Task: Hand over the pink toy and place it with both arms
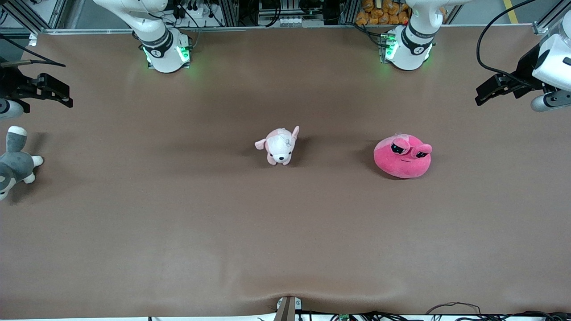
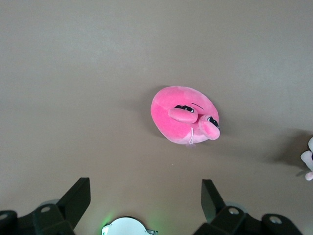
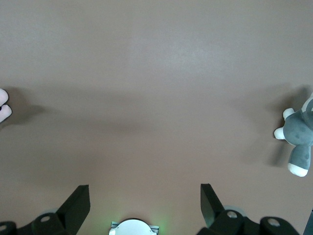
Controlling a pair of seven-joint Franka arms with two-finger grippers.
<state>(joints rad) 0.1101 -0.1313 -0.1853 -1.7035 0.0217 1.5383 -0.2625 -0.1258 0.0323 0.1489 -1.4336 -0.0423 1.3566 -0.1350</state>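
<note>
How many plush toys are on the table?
3: the pink toy toward the left arm's end, the pale pink-and-white dog plush mid-table, the grey-and-white plush animal at the right arm's end.

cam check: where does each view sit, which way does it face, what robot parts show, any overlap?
Front: high, facing both bases across the table; left end effector and right end effector wait open at the ends.
Left wrist: looks down on the pink toy; own open fingers show.
Right wrist: looks down on the grey-and-white plush; own open fingers show.
Shared: front and left wrist both see the pink toy.
</note>
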